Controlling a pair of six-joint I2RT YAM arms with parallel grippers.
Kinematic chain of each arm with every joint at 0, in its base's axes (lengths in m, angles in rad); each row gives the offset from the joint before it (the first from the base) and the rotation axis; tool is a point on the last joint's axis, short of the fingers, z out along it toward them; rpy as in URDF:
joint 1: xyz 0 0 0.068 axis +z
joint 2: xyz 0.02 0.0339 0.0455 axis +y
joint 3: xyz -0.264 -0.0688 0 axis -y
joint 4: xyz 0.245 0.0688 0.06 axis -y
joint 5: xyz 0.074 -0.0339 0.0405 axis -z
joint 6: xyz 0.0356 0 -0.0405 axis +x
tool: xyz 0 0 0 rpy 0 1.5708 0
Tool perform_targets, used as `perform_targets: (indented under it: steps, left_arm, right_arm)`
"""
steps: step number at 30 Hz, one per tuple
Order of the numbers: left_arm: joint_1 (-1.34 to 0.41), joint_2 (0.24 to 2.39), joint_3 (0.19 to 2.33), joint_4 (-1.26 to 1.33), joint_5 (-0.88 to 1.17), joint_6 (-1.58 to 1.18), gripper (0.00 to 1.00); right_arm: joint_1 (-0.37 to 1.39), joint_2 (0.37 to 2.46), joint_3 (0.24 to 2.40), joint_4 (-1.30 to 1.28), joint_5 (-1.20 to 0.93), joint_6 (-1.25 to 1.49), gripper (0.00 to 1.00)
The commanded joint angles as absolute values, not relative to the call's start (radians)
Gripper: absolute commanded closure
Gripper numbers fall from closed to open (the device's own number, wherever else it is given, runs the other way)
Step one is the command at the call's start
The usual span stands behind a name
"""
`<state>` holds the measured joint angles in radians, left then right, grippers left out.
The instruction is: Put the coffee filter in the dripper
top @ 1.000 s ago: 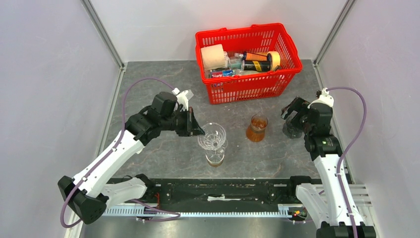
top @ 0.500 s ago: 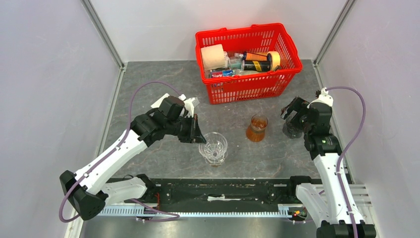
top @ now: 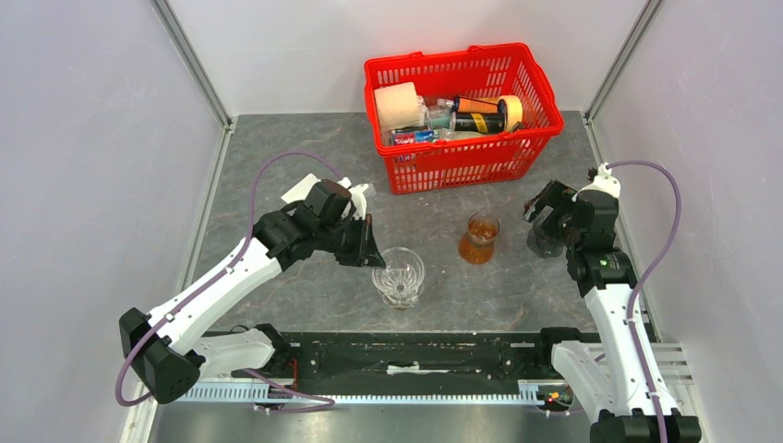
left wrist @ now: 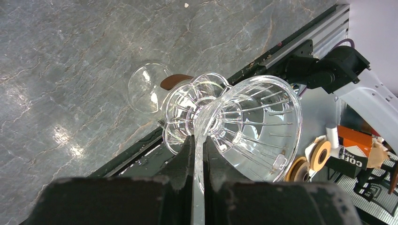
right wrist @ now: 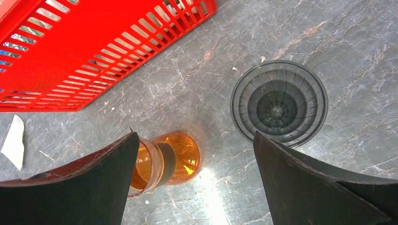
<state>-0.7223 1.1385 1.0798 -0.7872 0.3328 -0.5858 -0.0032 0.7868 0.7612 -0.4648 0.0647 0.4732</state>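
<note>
My left gripper (top: 367,247) is shut on the clear rim of the ribbed glass dripper (top: 398,273), which stands mouth up over the small clear carafe with a brown band, almost hiding it. In the left wrist view my fingers (left wrist: 185,154) clamp the rim of the dripper (left wrist: 256,124), and a brown sliver of the carafe (left wrist: 176,80) shows behind its base. A white paper (top: 297,191), apparently the coffee filter, lies on the table behind my left wrist; it also shows in the right wrist view (right wrist: 14,140). My right gripper (top: 547,209) is open and empty.
A red basket (top: 462,157) with a paper roll, bottles and tape stands at the back. An orange glass carafe (top: 478,238) stands mid-right. A dark smoky-grey cup (right wrist: 279,103) sits under my right gripper. A black rail (top: 397,355) runs along the near edge.
My left arm has brought the dripper toward the near edge and down over the clear carafe, which is now nearly covered. The right arm has not moved.
</note>
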Motion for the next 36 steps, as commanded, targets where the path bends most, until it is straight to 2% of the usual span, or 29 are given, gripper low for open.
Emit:
perform_targets:
  steps: [1,4,12,18,19,21,22,26,29,36]
  left_arm:
    - [-0.727,1.129,1.078,-0.764,0.318,-0.542,0.94]
    - [-0.727,1.135,1.077,-0.764,0.319,-0.540,0.91]
    - [-0.729,1.110,1.077,-0.764,0.324,-0.535,0.68]
    - [-0.729,1.085,1.085,-0.762,0.341,-0.533,0.41]
    - [-0.729,1.078,1.086,-0.761,0.339,-0.531,0.36]
    - [-0.729,1.066,1.093,-0.759,0.336,-0.531,0.18]
    - [-0.729,1.060,1.100,-0.756,0.332,-0.530,0.15]
    - [-0.729,1.024,1.129,-0.760,0.277,-0.532,0.12]
    - [-0.729,1.000,1.154,-0.787,0.120,-0.550,0.11]
    - [-0.711,1.033,1.218,-0.897,-0.547,-0.712,0.09]
  right_arm:
    - [-0.006,0.791,0.773,-0.436,0.066,0.454,0.01]
    - [-0.006,0.790,0.775,-0.440,0.068,0.456,0.01]
    - [-0.005,0.783,0.773,-0.441,0.077,0.455,0.01]
    - [-0.005,0.784,0.773,-0.440,0.077,0.459,0.01]
    - [-0.005,0.784,0.773,-0.441,0.077,0.459,0.01]
    - [-0.006,0.785,0.775,-0.440,0.078,0.457,0.01]
    - [-0.005,0.784,0.775,-0.441,0.078,0.459,0.01]
    - [-0.006,0.785,0.775,-0.440,0.086,0.459,0.01]
    - [-0.005,0.769,0.772,-0.441,0.115,0.463,0.01]
    - [-0.006,0.738,0.762,-0.439,0.142,0.472,0.01]
